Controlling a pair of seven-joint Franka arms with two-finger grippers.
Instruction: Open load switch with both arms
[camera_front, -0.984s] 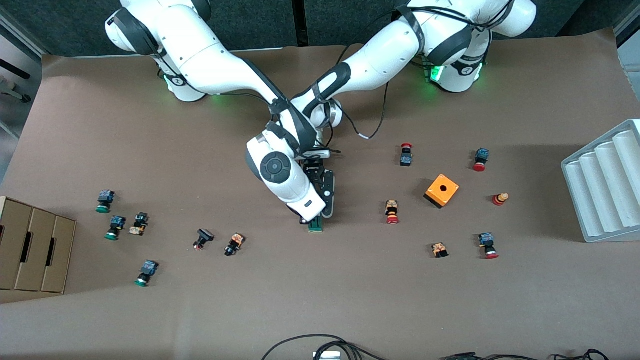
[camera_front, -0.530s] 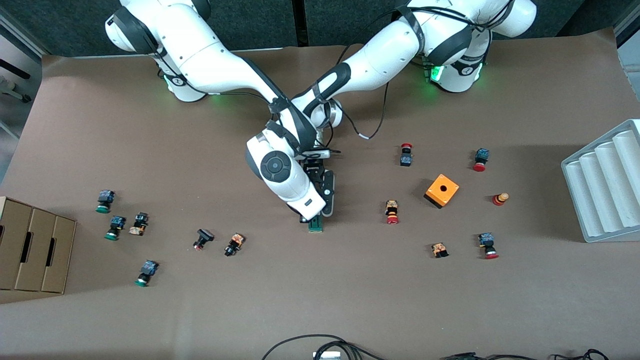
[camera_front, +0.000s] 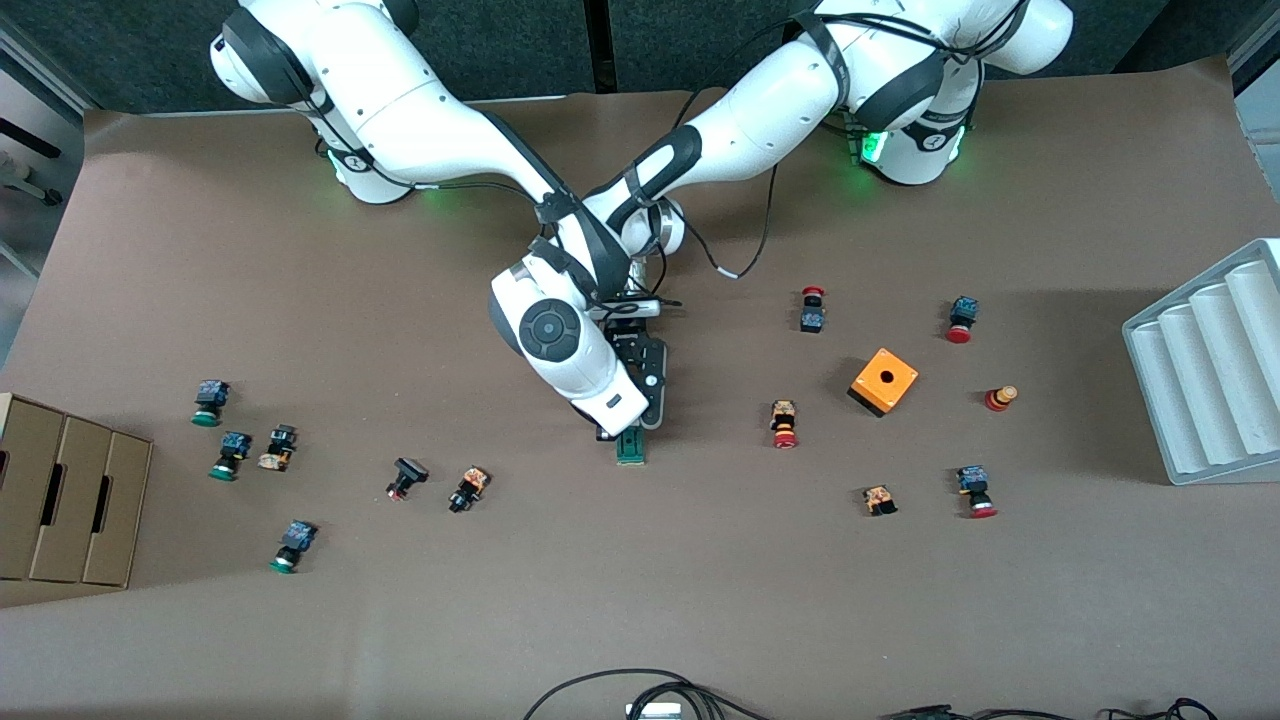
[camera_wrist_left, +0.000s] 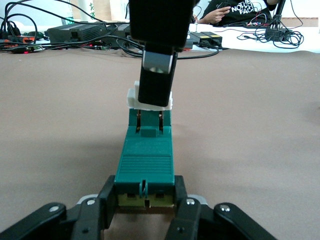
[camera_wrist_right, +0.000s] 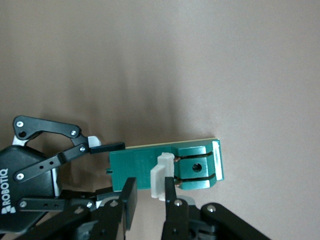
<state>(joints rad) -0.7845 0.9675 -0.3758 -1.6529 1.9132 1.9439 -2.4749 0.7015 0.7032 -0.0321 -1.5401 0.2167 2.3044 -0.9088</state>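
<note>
Nearest the front camera, dark cables (camera_front: 640, 690) are seen at the lower edge of the frame. Slightly higher, small push-buttons are scattered over the brown surface (camera_front: 700, 580), one with a green cap (camera_front: 292, 545) toward the right arm's end and one with a red cap (camera_front: 975, 492) toward the left arm's end.

At the middle of the frame the load switch (camera_front: 631, 447) is found, a narrow dark-green block lying lengthwise toward the arms. Partway along it sits the white piece (camera_wrist_right: 161, 176), which is pinched between the closed jaws of the right gripper (camera_wrist_right: 149, 200). The farther end of the green body is clamped between the jaws of the left gripper (camera_wrist_left: 145, 202). Both grippers are thus placed over the same part.

An orange cube (camera_front: 884, 381) with a hole is set farther up, toward the left arm's end. At the top of the frame, both arms' green-lit bases are shown.
</note>
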